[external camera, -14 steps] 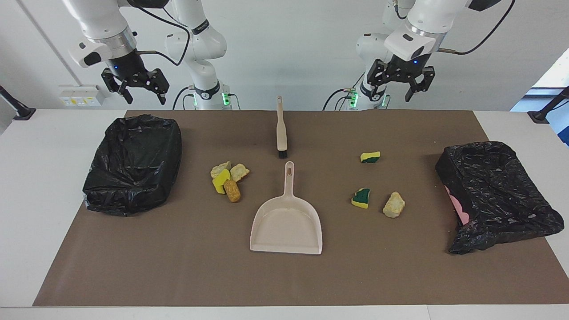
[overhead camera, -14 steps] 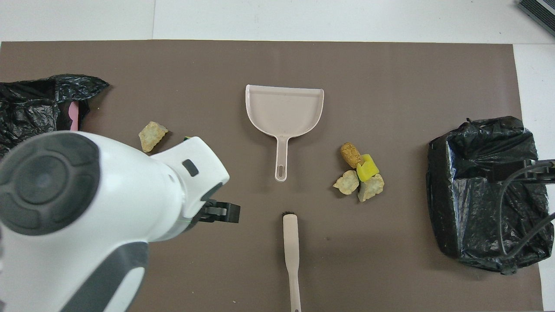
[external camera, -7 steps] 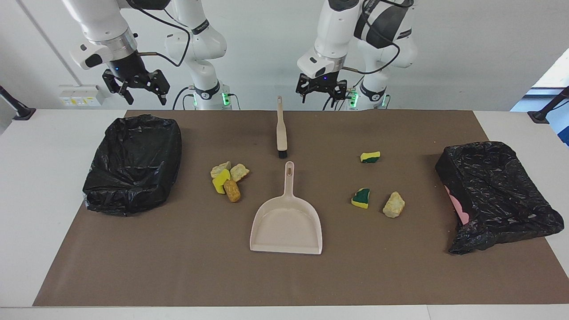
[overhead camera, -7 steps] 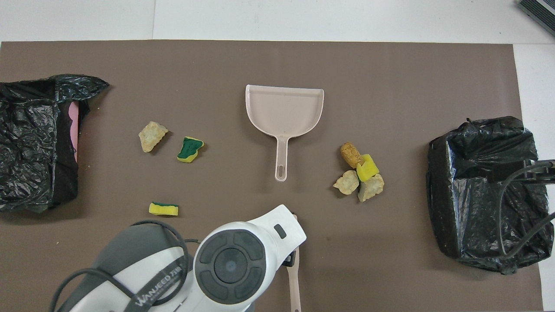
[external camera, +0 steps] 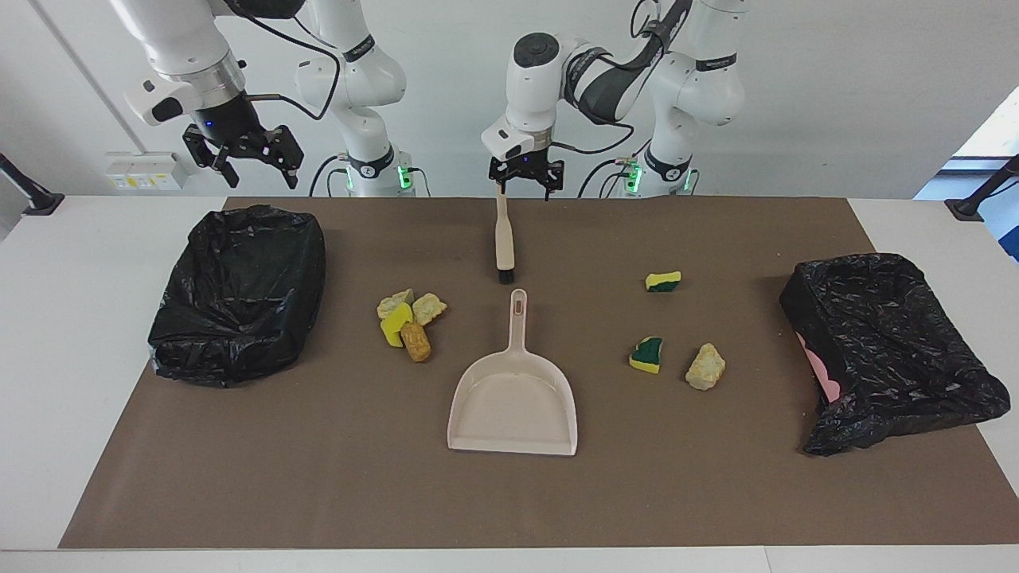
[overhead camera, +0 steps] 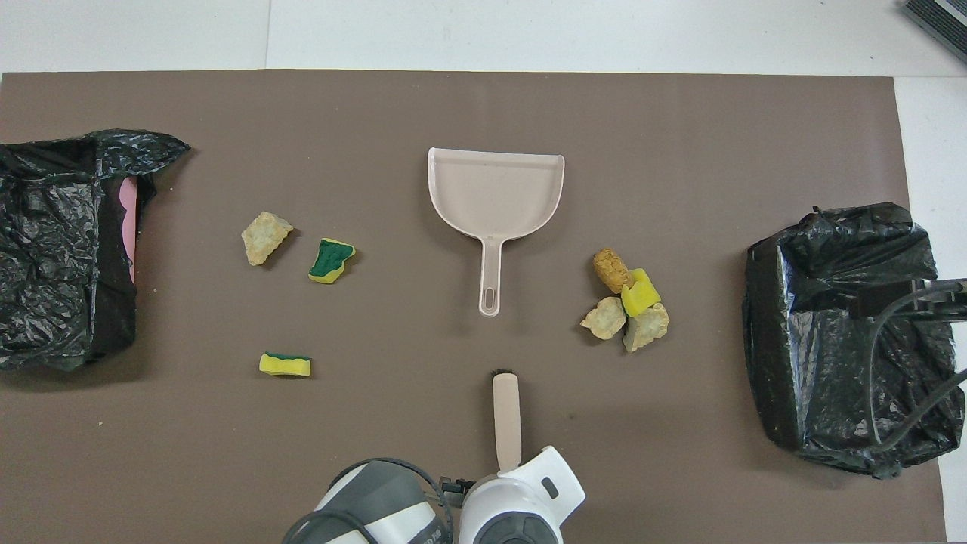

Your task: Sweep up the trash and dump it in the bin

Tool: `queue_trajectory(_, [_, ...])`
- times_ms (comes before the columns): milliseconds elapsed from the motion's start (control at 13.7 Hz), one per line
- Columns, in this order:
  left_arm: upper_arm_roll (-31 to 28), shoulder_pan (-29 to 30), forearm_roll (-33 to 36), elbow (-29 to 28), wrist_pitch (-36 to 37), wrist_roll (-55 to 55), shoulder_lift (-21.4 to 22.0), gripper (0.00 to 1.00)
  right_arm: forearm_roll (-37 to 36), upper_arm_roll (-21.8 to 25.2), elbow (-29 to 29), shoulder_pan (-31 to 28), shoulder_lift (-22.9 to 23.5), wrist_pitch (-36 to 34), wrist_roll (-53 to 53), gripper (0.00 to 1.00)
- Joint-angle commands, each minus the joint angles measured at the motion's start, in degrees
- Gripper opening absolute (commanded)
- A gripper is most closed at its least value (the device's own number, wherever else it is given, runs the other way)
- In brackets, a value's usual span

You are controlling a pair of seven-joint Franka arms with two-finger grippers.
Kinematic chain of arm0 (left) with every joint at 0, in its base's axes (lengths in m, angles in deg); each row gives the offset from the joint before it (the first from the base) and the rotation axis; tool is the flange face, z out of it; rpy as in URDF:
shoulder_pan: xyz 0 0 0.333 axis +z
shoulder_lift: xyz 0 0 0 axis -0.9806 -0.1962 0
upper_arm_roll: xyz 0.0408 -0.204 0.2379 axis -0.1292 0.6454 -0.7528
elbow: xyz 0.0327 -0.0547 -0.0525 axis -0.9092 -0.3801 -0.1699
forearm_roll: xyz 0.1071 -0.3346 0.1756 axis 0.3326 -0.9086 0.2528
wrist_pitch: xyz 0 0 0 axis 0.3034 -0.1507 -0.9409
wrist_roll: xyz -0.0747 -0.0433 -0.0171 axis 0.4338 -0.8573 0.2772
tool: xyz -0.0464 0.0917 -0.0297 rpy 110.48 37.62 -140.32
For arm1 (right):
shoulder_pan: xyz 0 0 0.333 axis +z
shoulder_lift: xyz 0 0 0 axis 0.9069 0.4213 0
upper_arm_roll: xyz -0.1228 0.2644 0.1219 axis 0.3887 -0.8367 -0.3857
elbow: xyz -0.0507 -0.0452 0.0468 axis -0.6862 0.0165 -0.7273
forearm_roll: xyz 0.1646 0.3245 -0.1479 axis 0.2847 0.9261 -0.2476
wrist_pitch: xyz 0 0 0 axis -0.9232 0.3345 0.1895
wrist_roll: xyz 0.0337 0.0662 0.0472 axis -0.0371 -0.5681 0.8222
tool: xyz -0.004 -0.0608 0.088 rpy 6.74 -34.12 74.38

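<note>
The trash lies in two groups on the brown mat: a tight cluster toward the right arm's end, and three loose chunks toward the left arm's end. The beige dustpan rests between them, handle toward the robots. A beige brush lies nearer the robots, in line with that handle. My left gripper is open, low over the brush handle's end, with nothing held. My right gripper waits open, up in the air over the black-bagged bin.
A second black-bagged bin with a pink side showing sits at the left arm's end of the mat. In the overhead view the left arm's wrist covers the brush handle's end.
The left arm swung from its own end of the table to the middle and came down over the brush handle's end. The right arm barely moved.
</note>
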Motion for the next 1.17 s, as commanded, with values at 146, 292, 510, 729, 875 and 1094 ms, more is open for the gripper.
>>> queue_trajectory(146, [-0.4, -3.1, -0.4, -2.1, -8.0, 5.8, -4.8, 1.0, -0.2, -0.2, -1.8, -0.7, -1.4, 0.7, -2.4, 1.0])
queue_trajectory(292, [-0.4, -3.1, -0.4, -1.9, -7.7, 6.7, -5.0, 1.0, -0.1, -0.2, -1.8, -0.7, -1.4, 0.6, -2.9, 1.0])
queue_trajectory(510, [-0.4, -3.1, -0.4, -1.8, -7.4, 7.4, -5.0, 0.73, -0.2, -0.2, -1.8, -0.7, -1.4, 0.6, -2.9, 1.0])
queue_trajectory(729, [-0.4, -3.0, -0.4, -1.0, -5.0, 7.2, -4.4, 0.23, -0.2, -0.2, -1.8, -0.7, -1.4, 0.6, -2.9, 1.0])
queue_trajectory(875, [-0.4, -3.0, -0.4, -0.9, -3.8, 7.2, -4.2, 0.0, -0.2, -0.2, -1.8, -0.7, -1.4, 0.6, -2.9, 1.0])
queue_trajectory(1094, [-0.7, -2.3, -0.3, 0.2, -0.8, 6.5, -3.5, 0.0, -0.3, -0.2, -1.8, -0.2, -1.1, 0.7, -1.8, 1.0])
